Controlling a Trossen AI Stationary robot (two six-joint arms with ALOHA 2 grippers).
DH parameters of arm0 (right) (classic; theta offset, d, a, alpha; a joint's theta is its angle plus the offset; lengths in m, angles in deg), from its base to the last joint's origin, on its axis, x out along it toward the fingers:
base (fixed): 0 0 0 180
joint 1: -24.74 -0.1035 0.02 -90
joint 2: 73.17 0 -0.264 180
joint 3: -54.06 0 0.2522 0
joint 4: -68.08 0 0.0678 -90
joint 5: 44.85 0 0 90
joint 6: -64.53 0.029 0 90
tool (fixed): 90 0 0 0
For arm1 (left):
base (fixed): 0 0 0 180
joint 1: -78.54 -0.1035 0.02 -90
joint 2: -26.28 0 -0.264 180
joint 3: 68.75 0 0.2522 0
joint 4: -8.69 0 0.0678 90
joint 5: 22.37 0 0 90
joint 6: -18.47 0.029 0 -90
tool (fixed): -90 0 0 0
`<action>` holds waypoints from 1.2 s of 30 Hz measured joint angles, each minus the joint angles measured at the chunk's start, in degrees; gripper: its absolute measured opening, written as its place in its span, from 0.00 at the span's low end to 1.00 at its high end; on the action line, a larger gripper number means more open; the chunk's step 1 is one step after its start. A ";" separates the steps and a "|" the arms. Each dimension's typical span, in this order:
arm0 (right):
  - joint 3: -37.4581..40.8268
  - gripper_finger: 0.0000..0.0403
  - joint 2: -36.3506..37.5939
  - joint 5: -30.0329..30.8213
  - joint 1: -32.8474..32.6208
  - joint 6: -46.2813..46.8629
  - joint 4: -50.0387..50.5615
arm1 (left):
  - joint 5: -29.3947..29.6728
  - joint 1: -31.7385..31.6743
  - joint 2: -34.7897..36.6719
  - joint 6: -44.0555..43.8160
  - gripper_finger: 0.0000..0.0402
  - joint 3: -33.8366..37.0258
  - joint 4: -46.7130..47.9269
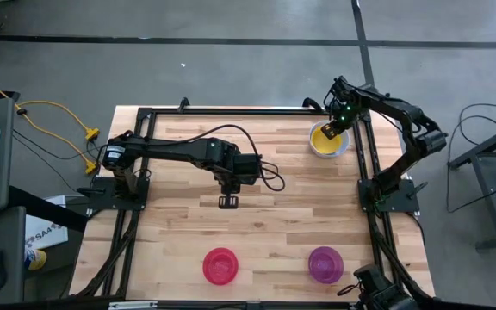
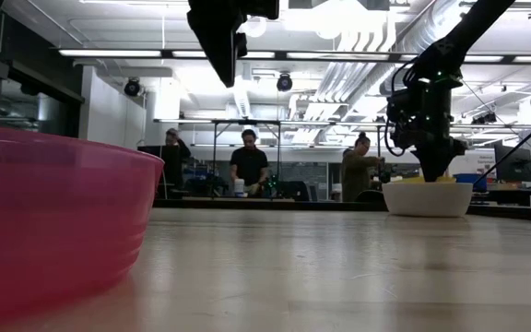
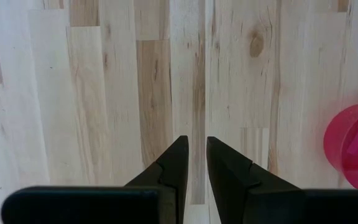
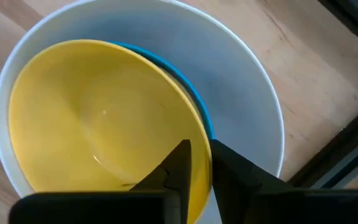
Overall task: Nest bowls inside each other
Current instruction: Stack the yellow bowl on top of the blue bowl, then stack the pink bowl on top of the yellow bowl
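Note:
At the table's far right stands a white bowl with a blue bowl in it. A yellow bowl lies in the blue one, slightly tilted. My right gripper points down over them, open by a narrow gap. One finger is inside the yellow bowl and one outside its rim. A pinkish red bowl and a purple bowl rest on the table near its front edge. My left gripper hangs open above the bare middle of the table. My right gripper comes from above, pointing down, with the yellow bowl's rim in the gap between its fingers. Whether either finger touches the rim, I cannot tell. The yellow bowl rests in the blue bowl.
A black frame rail runs close by the white bowl on the right. Bare wood lies between the two arms. In the low view the red bowl fills the near left, and people stand in the room beyond the table.

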 joint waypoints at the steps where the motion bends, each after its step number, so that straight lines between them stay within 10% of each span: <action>1: 0.00 0.14 0.00 0.01 0.00 0.08 0.00 | 0.00 0.02 0.00 0.00 0.14 0.00 0.00; 36: -5.57 0.25 3.67 -0.73 -2.62 0.48 -2.16 | 0.00 0.00 0.00 -0.02 0.14 0.00 -0.02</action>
